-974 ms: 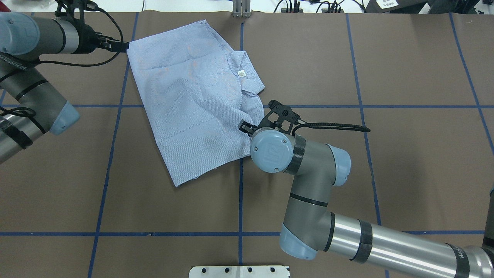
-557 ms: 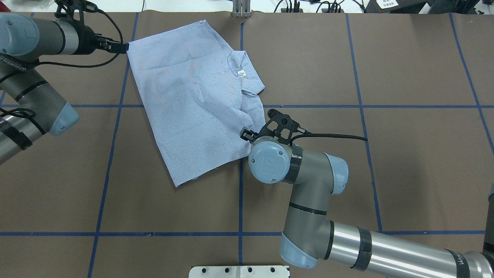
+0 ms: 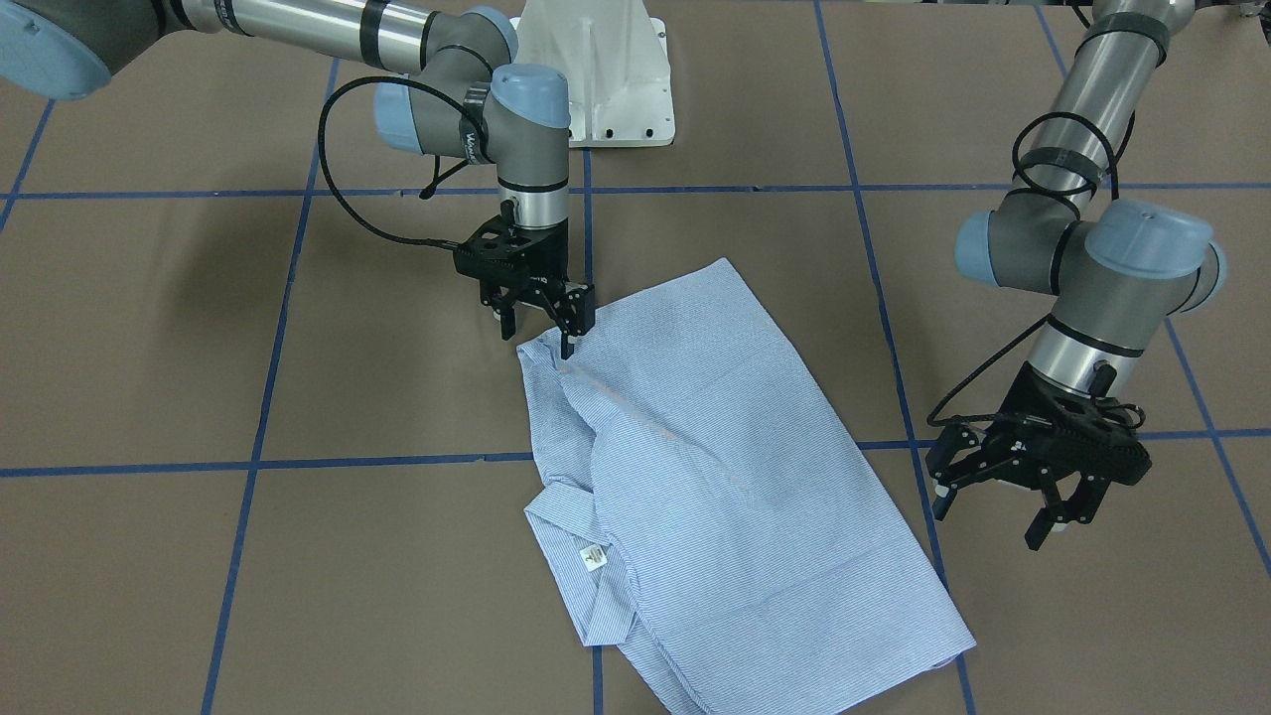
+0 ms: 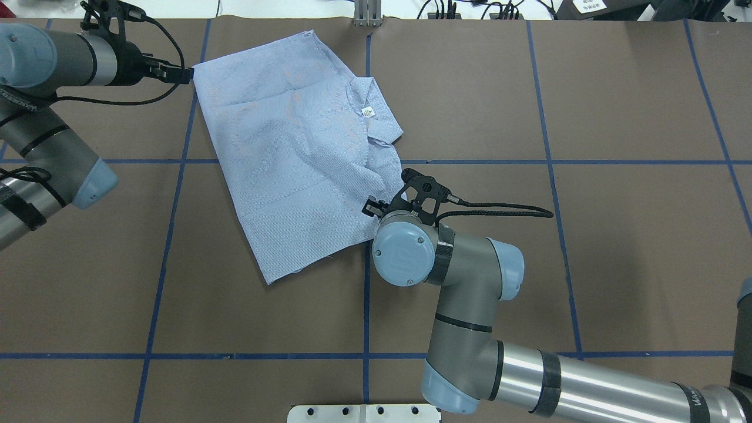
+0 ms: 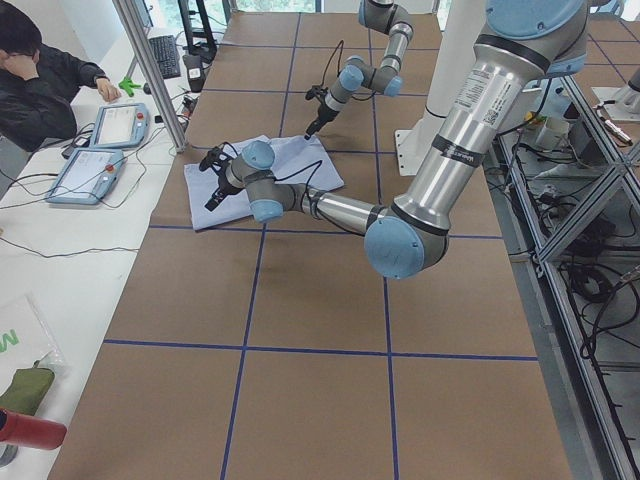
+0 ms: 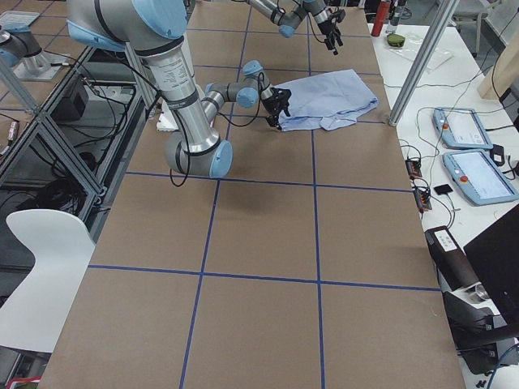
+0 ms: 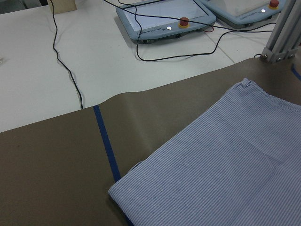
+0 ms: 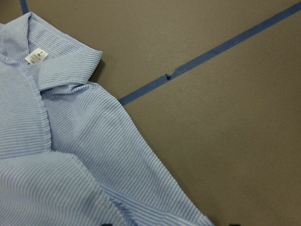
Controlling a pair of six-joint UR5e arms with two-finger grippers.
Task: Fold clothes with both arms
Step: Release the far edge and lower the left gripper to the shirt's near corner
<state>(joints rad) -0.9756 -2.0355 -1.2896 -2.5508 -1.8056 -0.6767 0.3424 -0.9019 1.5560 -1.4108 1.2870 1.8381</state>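
I am seeing the shirt (image 4: 294, 158) lying folded flat near the table's (image 4: 617, 264) far edge. My right gripper (image 3: 537, 343) is hanging over its edge near the collar, jaws spread. My left gripper (image 3: 986, 526) is hovering just beside its far left corner, jaws also spread.

even bright light, soft shadows

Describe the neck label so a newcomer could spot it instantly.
On the brown table gridded with blue tape lies one light blue striped shirt. Find its collar, on the side nearer the table's centre. The label is the small white tag inside that collar, the only white patch on the cloth.
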